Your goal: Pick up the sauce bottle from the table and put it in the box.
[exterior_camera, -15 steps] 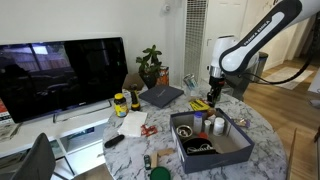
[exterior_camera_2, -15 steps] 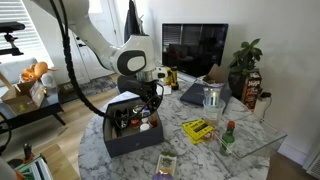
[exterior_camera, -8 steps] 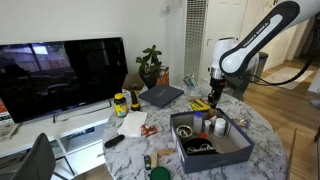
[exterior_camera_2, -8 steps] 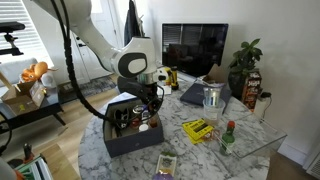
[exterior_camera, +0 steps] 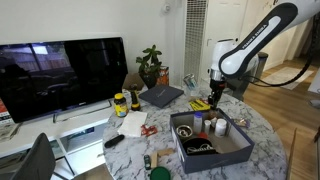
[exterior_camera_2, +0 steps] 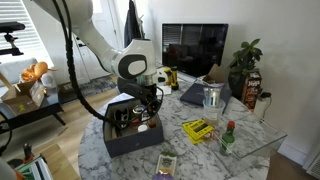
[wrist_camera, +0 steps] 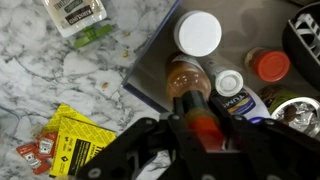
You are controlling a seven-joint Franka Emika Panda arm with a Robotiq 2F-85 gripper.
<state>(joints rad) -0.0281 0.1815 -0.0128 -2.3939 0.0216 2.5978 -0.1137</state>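
Observation:
In the wrist view my gripper (wrist_camera: pixel 205 132) is shut on the sauce bottle (wrist_camera: pixel 192 108), a slim bottle with a red cap, a dark neck and an amber body held between the fingers. It hangs over the far corner of the dark grey-blue box (wrist_camera: pixel 160 52), just above the containers inside. In both exterior views the gripper (exterior_camera: pixel 213 98) (exterior_camera_2: pixel 150 106) is at the box's (exterior_camera: pixel 222 153) (exterior_camera_2: pixel 122 143) edge. The bottle is too small to make out there.
The box holds a white-lidded bottle (wrist_camera: pixel 198 32), a white labelled bottle (wrist_camera: pixel 233 90) and a red-lidded jar (wrist_camera: pixel 270 65). A yellow packet (wrist_camera: pixel 72 140) lies on the marble table beside it. A flat dark object (exterior_camera: pixel 160 95), a plant (exterior_camera: pixel 150 65) and a TV (exterior_camera: pixel 60 72) stand behind.

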